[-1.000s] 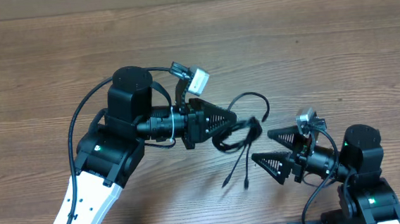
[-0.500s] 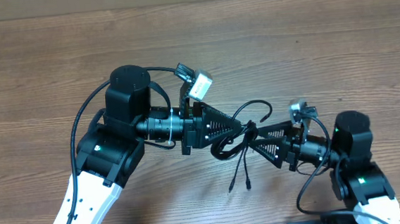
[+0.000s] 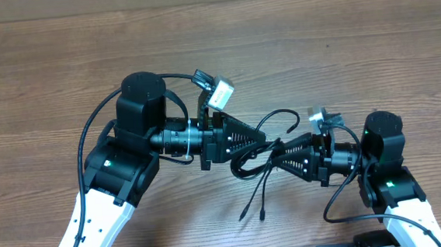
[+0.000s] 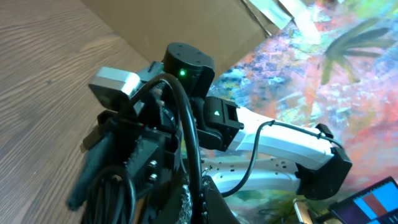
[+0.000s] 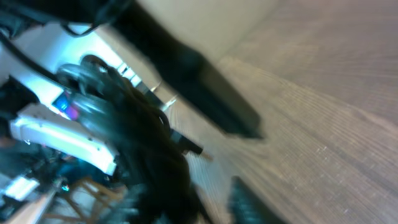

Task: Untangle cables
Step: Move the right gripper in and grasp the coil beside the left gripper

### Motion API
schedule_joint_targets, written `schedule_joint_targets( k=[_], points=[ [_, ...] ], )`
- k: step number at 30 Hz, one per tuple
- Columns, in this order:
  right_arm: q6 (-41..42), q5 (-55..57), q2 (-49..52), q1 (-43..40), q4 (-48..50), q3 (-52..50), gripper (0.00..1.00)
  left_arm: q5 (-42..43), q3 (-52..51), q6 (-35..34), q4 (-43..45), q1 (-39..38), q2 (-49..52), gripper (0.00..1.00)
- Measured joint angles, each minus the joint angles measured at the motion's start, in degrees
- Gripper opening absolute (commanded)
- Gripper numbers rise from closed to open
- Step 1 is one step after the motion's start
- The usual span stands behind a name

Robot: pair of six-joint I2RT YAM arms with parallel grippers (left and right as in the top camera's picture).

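Observation:
The cables (image 3: 248, 168) are a knot of thin black cords hanging between the two grippers at the table's middle. One loop (image 3: 284, 116) arches up behind, and two loose plug ends (image 3: 247, 212) trail toward the front edge. My left gripper (image 3: 266, 144) points right and is shut on a cord, which shows as a black cable (image 4: 189, 124) running out from between its fingers (image 4: 196, 199). My right gripper (image 3: 279, 153) points left, tip to tip with the left one, its jaws closed onto the knot. The right wrist view is blurred; a dark cable mass (image 5: 146, 149) fills the right gripper (image 5: 205, 199).
The wooden table (image 3: 370, 43) stretches all round the arms. The left arm's white camera block (image 3: 220, 92) sits just behind the knot. The right arm's black wrist (image 3: 381, 132) and white link (image 4: 273, 140) stand to the right.
The right gripper has moved left up to the left gripper and closed its jaws on the knot. The loose cable ends have shifted slightly left and forward. The left gripper stayed shut.

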Motion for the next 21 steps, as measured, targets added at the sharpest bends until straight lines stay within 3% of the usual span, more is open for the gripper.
schedule_joint_targets(
  k=[1, 7, 16, 21],
  points=[
    [-0.2, -0.7, 0.3, 0.0, -0.1, 0.0, 0.04, -0.8, 0.0, 0.0, -0.5, 0.0, 0.0, 0.04],
    [3.4, -7.0, 0.7, 0.0, -0.3, 0.0, 0.04, -12.0, 0.4, -0.5, -9.9, 0.0, -0.1, 0.04],
    [9.3, -8.1, 0.7, 0.0, -3.3, 0.0, 0.04, -34.9, 0.5, -8.9, -24.3, 0.0, -0.1, 0.04],
    [11.7, -7.4, 0.8, 0.0, -3.3, 0.0, 0.04, -44.7, 0.5, -14.4, -30.2, 0.0, -0.1, 0.15]
  ],
)
